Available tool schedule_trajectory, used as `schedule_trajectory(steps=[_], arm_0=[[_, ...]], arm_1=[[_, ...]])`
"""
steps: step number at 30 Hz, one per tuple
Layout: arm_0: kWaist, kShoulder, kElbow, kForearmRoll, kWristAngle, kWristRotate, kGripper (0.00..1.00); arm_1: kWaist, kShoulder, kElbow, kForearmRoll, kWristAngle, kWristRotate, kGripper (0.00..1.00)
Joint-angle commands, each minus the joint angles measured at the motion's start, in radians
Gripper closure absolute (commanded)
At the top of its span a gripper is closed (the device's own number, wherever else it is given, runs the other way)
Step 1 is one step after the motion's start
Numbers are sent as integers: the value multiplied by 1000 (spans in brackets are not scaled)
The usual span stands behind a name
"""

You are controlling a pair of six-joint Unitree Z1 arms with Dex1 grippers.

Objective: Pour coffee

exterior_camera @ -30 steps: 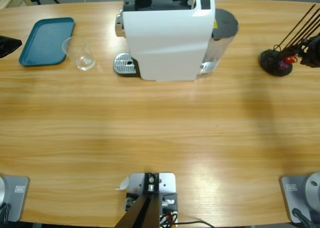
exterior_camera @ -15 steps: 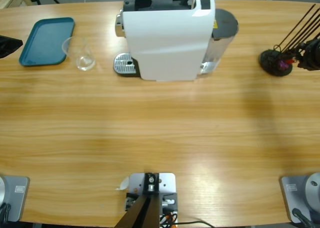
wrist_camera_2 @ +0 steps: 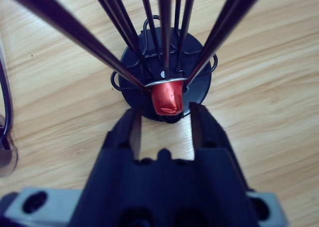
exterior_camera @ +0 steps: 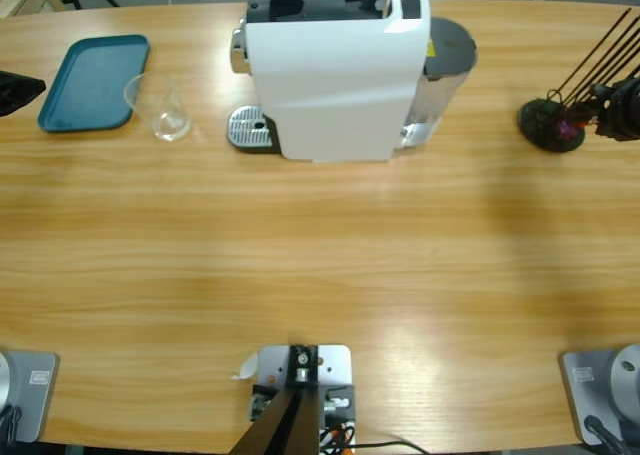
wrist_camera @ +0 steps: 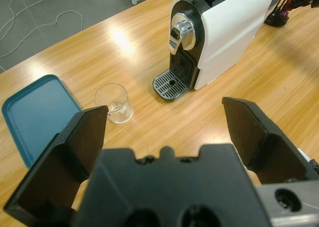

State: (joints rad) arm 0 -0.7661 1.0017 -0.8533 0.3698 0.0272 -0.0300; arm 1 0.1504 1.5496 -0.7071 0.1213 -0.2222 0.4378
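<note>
A: What is the right gripper point(wrist_camera_2: 165, 124) doing?

B: It is right up close to the pod rack point(wrist_camera_2: 164, 72), the black stand with thin rods. A red coffee pod point(wrist_camera_2: 166, 98) hangs low in the rods, just ahead of the gripper's tips. The jaws are a little apart, about as wide as the pod, and they hold nothing yet.

A: And the left gripper point(wrist_camera: 167, 117)?

B: Its jaws are spread wide with nothing in them. Out in front of it, well apart, stands the coffee machine point(wrist_camera: 219, 35) with its drip tray point(wrist_camera: 170, 84). To the side of that tray, nearer the gripper, is a clear glass point(wrist_camera: 113, 103), and beyond the glass lies a blue tray point(wrist_camera: 35, 114).

A: Where is the coffee?

B: I see none. The glass looks empty, and it is not under the spout.

A: So which step is this?

B: I think it is the very start: getting the pod. No coffee can be made until the pod is in the machine.

A: What comes next?

B: I guess the right gripper has to slide a bit forward so the pod sits between its jaws, then squeeze softly. The rods are tight around the pod, so it must go in straight and not bump them
</note>
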Motion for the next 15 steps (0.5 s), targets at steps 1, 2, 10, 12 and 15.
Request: schedule_trajectory(steps=[1, 2, 10, 12, 15], arm_0=[[-13, 11, 43, -3, 2, -10, 18], [-13, 12, 43, -3, 2, -10, 18], [-13, 11, 43, -3, 3, -9, 18], [-13, 12, 45, -3, 3, -8, 18], [-13, 12, 45, -3, 4, -8, 18]], arm_1=[[11, 49, 0, -8, -23, 12, 667], [11, 53, 0, -9, -23, 12, 667], [11, 58, -4, -12, -33, 12, 663], [11, 61, -6, -15, -33, 12, 666], [11, 64, -10, -17, -32, 12, 665]])
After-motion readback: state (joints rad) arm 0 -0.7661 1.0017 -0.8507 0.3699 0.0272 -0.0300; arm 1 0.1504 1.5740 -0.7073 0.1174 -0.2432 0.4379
